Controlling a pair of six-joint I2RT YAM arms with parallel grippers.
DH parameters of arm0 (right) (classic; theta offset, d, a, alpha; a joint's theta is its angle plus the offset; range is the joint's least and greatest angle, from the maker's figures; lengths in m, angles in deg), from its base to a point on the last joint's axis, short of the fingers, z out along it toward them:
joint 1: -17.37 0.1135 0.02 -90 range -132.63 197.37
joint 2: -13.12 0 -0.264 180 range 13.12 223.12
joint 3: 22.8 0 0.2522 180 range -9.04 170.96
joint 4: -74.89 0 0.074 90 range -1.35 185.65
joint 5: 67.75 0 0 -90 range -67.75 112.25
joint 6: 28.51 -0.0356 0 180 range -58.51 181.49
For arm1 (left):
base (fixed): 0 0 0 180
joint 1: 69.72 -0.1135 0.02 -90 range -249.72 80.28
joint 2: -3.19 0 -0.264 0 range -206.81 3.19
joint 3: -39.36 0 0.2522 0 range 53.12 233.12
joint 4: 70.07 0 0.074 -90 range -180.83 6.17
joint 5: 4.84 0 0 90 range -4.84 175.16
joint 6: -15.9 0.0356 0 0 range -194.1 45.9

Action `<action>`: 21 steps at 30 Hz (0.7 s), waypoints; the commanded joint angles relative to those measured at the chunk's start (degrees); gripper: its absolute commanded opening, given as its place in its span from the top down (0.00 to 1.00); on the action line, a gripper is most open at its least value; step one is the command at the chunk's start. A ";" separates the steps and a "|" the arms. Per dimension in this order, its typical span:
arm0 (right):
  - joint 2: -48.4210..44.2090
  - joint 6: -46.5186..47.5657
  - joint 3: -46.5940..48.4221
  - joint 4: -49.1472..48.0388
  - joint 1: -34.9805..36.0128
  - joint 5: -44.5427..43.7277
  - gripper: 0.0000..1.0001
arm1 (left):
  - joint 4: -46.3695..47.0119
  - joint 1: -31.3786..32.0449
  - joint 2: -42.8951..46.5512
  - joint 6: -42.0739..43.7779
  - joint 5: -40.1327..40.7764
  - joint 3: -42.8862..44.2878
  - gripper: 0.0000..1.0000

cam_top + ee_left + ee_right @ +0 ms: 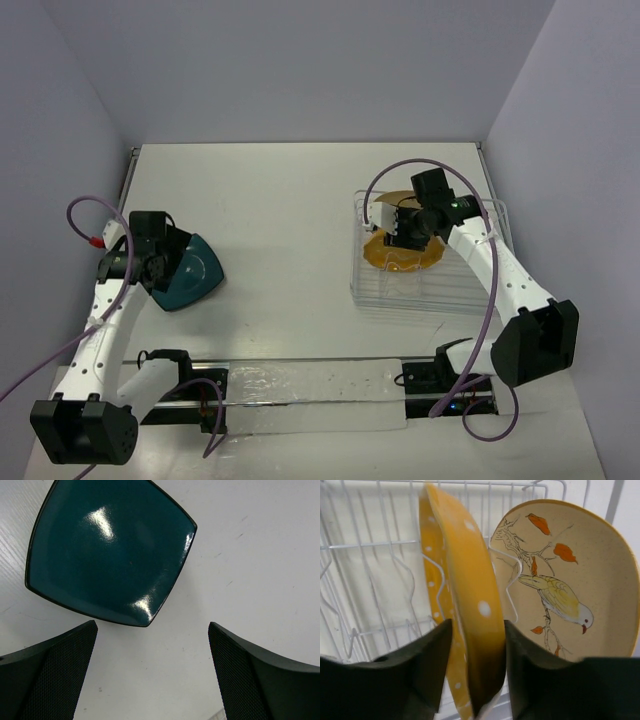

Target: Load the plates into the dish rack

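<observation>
The dark teal plate (197,268) lies flat on the white table at the left. My left gripper (163,262) hovers at its near-left edge, open and empty. In the left wrist view the teal plate (110,550) lies just beyond the open gripper (152,625). The dish rack (470,290) stands at the right. My right gripper (400,235) is opening around the yellow-orange dotted plate (405,258), held on edge between the rack's wires (370,545). In the right wrist view the yellow plate (465,555) sits between my gripper (477,625). The cream plate (570,580) stands upright in the neighbouring slot, also seen from above (392,200).
A metal rail with a clear plastic sheet (310,390) runs along the near edge between the arm bases. Grey walls enclose the table on the left, back and right. The rack's slots (375,605) left of the yellow plate hold nothing.
</observation>
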 commanded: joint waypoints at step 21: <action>-2.11 -24.78 26.02 -14.85 -0.84 19.05 0.00 | 0.50 -11.71 0.48 0.41 2.34 -4.34 0.01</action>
